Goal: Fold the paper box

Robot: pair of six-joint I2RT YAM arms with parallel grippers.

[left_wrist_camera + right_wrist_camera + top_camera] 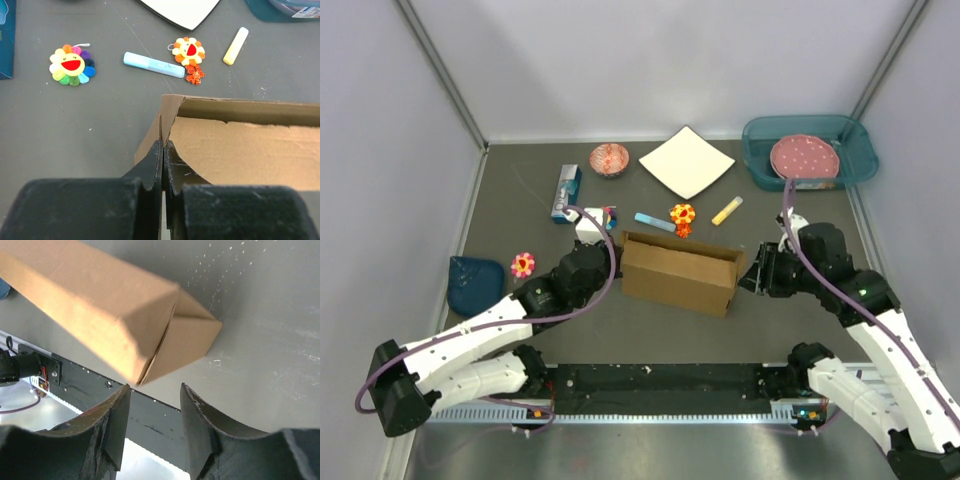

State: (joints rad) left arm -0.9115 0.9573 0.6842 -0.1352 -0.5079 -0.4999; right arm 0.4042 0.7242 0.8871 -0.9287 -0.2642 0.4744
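- At the lower centre of the left wrist view, the left gripper is closed flat on the thin left end wall of the box. The box's open brown interior fills the lower right of that frame.
- At the bottom of the right wrist view, the right gripper stands with its jaws parted and nothing between them. The folded end of the box lies just beyond the tips, at frame centre.
- At the centre of the top view, the box is held above the grey table between the two grippers. It is open on top, and its long side runs left to right, dipping slightly toward the right.
- Just above the box in the top view lie a blue marker, an orange flower toy and a yellow stick.
- At the upper centre, a white sheet lies beside a red bowl.
- At the upper right, a teal tray holds a pink plate.
- At the left, a pink flower toy lies beside a dark blue pouch, with a blue carton above them.
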